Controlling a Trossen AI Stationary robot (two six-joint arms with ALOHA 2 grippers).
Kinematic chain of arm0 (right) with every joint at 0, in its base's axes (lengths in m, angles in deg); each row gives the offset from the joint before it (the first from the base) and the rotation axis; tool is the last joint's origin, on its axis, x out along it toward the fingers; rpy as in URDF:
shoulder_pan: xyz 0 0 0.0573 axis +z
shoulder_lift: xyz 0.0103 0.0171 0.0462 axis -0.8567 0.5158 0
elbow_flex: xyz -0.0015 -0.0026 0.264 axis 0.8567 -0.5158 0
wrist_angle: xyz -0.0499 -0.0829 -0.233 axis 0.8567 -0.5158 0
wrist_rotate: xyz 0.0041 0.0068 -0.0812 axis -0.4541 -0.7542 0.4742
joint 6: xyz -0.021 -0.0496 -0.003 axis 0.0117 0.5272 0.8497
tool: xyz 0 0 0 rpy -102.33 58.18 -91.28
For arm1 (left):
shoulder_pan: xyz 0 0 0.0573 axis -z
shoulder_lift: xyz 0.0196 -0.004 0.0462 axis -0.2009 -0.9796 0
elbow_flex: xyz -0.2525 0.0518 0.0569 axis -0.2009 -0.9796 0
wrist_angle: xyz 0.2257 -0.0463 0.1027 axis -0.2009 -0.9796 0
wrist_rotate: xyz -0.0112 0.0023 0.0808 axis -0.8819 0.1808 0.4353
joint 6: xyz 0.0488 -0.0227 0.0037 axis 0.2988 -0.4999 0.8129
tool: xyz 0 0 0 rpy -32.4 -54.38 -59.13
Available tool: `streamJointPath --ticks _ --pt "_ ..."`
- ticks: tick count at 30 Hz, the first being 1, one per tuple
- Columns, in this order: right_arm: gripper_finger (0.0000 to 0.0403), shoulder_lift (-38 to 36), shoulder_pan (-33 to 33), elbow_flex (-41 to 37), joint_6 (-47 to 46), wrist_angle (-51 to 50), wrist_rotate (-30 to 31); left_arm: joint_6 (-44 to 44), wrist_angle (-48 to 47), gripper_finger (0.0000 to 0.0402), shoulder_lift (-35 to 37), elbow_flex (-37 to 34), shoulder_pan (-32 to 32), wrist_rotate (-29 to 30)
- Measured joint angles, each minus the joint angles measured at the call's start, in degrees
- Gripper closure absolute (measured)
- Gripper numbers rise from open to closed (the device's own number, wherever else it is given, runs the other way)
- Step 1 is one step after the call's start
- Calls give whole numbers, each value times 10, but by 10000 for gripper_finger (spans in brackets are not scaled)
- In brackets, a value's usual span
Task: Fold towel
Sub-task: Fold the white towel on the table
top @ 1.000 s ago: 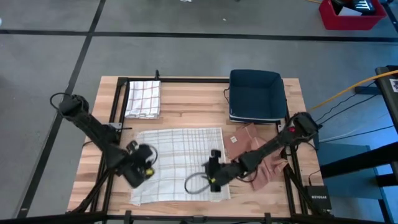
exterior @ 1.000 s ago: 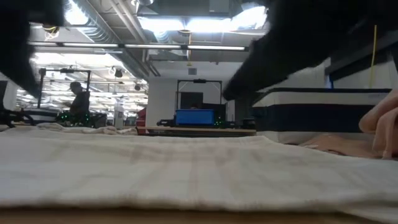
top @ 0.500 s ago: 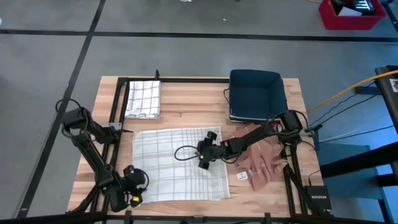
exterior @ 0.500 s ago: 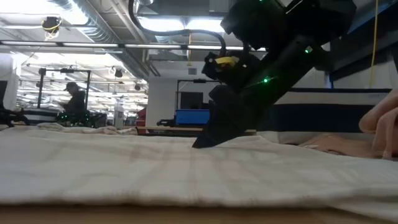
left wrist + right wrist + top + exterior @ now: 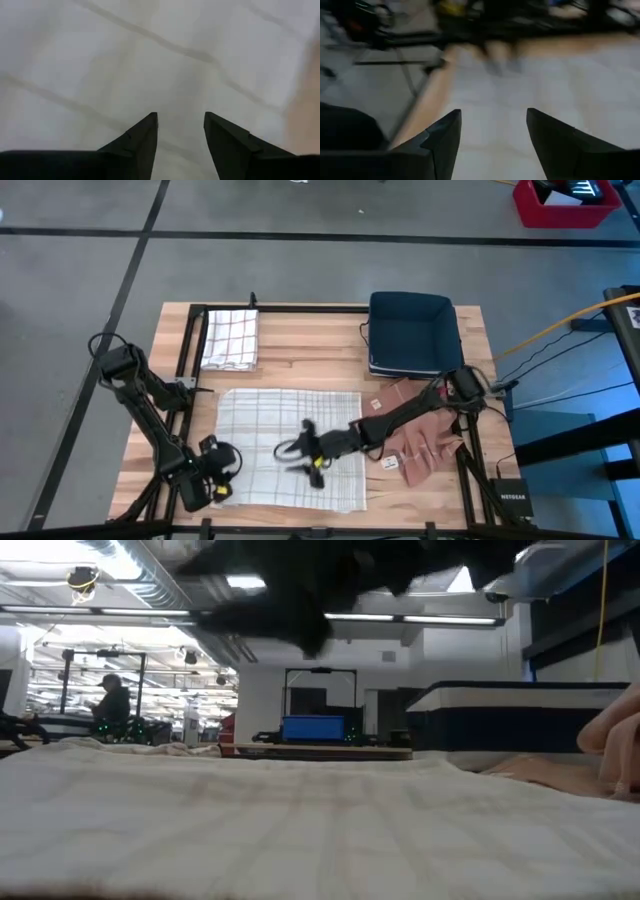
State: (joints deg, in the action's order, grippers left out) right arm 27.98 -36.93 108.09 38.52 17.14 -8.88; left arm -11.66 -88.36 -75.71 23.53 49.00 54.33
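A white towel with thin grey checks (image 5: 290,445) lies spread flat on the wooden table; it fills the foreground of the low view (image 5: 300,830). My left gripper (image 5: 216,480) hovers open over the towel's near left corner, and its fingertips (image 5: 180,116) point down at the cloth, with bare wood beside them. My right gripper (image 5: 308,452) is open over the towel's near middle; its wrist view (image 5: 494,112) looks across the towel toward the table's left edge. In the low view the right arm is a dark blur overhead (image 5: 300,580).
A crumpled pink cloth (image 5: 420,440) lies to the right of the towel, under the right arm. A folded red-checked towel (image 5: 230,338) sits at the far left. A dark blue bin (image 5: 412,330) stands at the far right. A black frame runs along the table's edges (image 5: 190,350).
My left gripper moved from the towel's left middle toward the near left corner and stayed there. My right gripper swung from the towel's near edge toward its centre, then back toward the near middle, moving fast. The towel stayed flat.
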Motion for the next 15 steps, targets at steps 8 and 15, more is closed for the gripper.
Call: streamJointPath --ticks 8,15 --pt "173 171 37 230 16 -90 -16 -67 -127 253 16 -10 -38 10" --pt "173 289 26 413 -14 -161 -7 -104 -129 277 28 -67 -67 58"
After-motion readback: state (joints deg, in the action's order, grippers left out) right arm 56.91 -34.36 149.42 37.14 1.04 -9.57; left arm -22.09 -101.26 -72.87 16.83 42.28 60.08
